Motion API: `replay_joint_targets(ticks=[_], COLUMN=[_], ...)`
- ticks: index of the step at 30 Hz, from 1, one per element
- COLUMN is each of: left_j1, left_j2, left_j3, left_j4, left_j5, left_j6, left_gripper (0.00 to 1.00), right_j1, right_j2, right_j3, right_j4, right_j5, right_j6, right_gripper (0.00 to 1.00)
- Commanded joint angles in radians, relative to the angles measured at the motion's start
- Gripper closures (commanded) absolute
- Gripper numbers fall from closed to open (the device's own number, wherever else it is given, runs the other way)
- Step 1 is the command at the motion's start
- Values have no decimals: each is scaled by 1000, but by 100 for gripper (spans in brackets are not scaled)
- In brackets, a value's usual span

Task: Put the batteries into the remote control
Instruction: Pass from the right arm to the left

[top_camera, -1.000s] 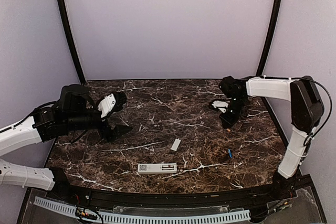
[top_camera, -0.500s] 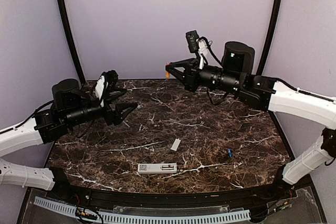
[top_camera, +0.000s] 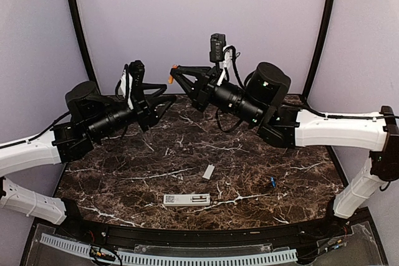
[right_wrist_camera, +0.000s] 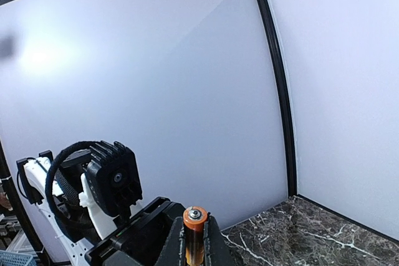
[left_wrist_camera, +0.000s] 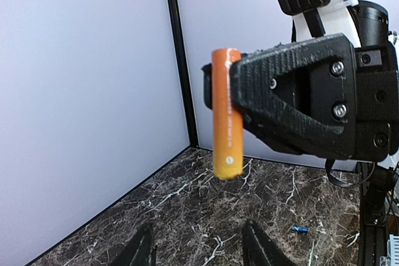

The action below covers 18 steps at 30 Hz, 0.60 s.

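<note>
The right pincer (right_wrist_camera: 194, 241) clamps the upright orange battery (right_wrist_camera: 194, 236), left arm (right_wrist_camera: 93, 197) beyond.

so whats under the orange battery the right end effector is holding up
Only bare marble table shows beneath the orange battery, held high by the right end effector. The remote control lies nearer the front. The clamped part of the battery is in view.

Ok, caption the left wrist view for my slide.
Right gripper holds the orange battery upright in mid-air before the left fingers; blue battery lies on the table.
</note>
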Motion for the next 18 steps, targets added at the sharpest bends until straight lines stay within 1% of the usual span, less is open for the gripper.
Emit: replay_joint_targets(ticks=[1, 9, 11, 12, 14, 18], left_j1=[-4, -9, -11, -13, -14, -15], left_j2=[24, 48, 49, 48, 45, 42], left_j3=[43, 78, 82, 81, 82, 85], left_j4=[80, 62, 53, 52, 54, 46], left_j5=[-15, 13, 9, 11, 9, 6], left_j6=[-6, 23, 35, 42, 47, 65], left_gripper=[54, 55, 58, 61, 64, 65], right_j1=[10, 11, 12, 12, 12, 12], right_j2=[1, 11, 13, 15, 20, 28], right_j3=[-26, -27, -24, -22, -19, -14], right_j4=[70, 43, 36, 29, 19, 5], right_j5=[32, 34, 34, 37, 42, 42], right_j6=[8, -7, -19, -23, -27, -35], right_gripper=[100, 100, 100, 100, 100, 100])
